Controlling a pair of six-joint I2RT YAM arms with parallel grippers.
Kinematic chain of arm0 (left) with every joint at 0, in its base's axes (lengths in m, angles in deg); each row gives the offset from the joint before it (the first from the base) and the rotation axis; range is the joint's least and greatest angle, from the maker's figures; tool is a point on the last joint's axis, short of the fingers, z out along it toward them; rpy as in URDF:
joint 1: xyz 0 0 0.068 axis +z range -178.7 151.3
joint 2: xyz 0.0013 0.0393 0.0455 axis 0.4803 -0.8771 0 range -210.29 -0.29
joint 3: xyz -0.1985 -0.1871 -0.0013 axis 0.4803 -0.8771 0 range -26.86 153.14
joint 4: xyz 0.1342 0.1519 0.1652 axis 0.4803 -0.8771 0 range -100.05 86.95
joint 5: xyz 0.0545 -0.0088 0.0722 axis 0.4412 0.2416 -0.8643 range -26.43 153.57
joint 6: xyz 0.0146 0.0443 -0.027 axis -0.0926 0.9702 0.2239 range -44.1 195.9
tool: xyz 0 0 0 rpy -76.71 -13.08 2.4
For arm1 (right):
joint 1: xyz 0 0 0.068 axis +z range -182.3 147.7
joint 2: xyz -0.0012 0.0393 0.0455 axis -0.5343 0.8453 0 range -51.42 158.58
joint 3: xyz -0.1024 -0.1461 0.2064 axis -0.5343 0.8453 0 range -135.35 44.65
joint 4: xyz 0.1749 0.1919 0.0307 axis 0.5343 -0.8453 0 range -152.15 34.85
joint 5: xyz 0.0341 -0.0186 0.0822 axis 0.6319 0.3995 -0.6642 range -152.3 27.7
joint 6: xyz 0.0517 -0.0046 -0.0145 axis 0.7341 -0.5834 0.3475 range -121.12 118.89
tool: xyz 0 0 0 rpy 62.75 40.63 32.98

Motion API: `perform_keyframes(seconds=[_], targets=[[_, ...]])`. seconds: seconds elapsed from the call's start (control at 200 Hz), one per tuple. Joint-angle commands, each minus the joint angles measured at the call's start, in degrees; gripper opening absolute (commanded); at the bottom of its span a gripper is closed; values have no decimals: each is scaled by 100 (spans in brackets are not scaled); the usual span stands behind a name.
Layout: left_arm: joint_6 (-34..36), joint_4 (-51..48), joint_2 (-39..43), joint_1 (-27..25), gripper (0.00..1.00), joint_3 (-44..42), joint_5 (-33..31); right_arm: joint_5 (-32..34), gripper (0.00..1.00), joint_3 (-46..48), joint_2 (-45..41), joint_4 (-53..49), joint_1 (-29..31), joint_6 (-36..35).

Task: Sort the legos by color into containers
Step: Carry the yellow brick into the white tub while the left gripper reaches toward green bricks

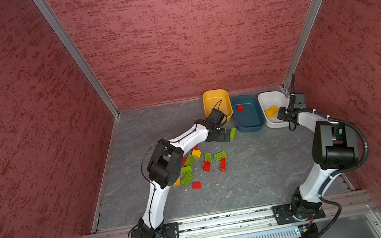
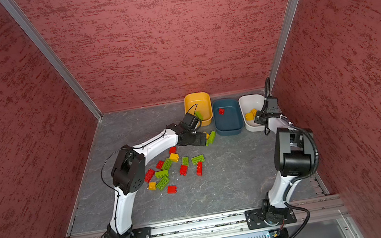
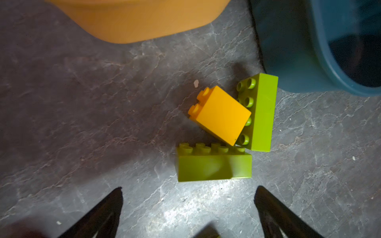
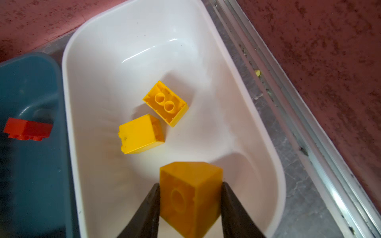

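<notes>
Mid-table lie loose legos (image 1: 207,166); beyond, the left gripper (image 3: 189,188), jaws apart, hovers by two green bricks (image 3: 214,168), long axes at right angles. Over the far-edge white tub (image 4: 206,51) the right gripper (image 4: 190,184) clamps a yellow brick (image 4: 191,197), hollow underside camera-ward, hidden in top views.

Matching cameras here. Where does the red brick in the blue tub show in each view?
Both top views: red brick right of centre, toward the back.
Left wrist: not in it.
Right wrist: red brick at left edge.
Shared landmark: blue tub.
</notes>
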Motion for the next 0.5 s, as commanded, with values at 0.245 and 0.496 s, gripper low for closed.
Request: perform_keyframes(seconds=[0.245, 0.496], targets=[[92, -539, -576, -108, 100, 600, -139, 432, 48, -1098, 879, -191, 6, -295], [117, -596, -793, -109, 100, 839, -31, 404, 61, -1930, 1341, -472, 2, 286]])
